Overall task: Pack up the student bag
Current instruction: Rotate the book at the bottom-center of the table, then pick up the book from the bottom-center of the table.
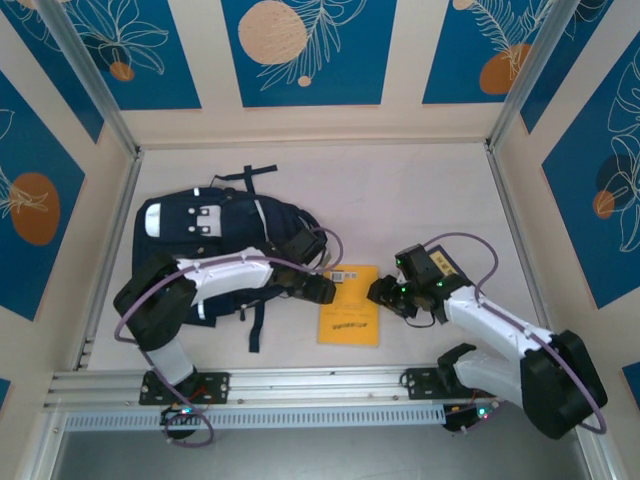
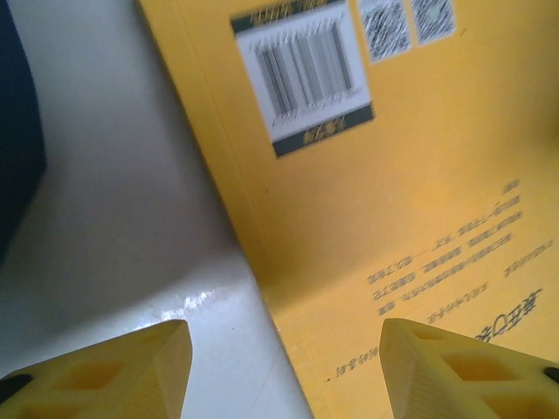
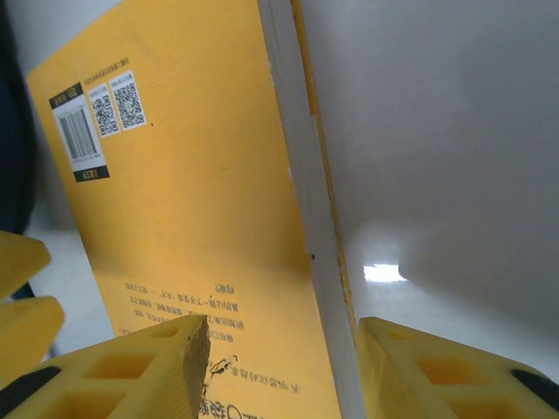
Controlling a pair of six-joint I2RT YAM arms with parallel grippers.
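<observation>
The student bag, a dark navy backpack with white patches, lies flat on the left of the table; its dark fabric also shows at the edge of the left wrist view. A yellow book with a barcode label lies on the table to the bag's right. My left gripper is open at the book's left edge, one finger over the table and one over the cover. My right gripper is open at the book's right side, its fingers astride the white page edge. Neither gripper holds anything.
Low walls with blue patterned panels enclose the table on three sides. An aluminium rail runs along the near edge by the arm bases. Bare tabletop lies behind the book, and a dark blue and yellow item lies to its right, by the right arm.
</observation>
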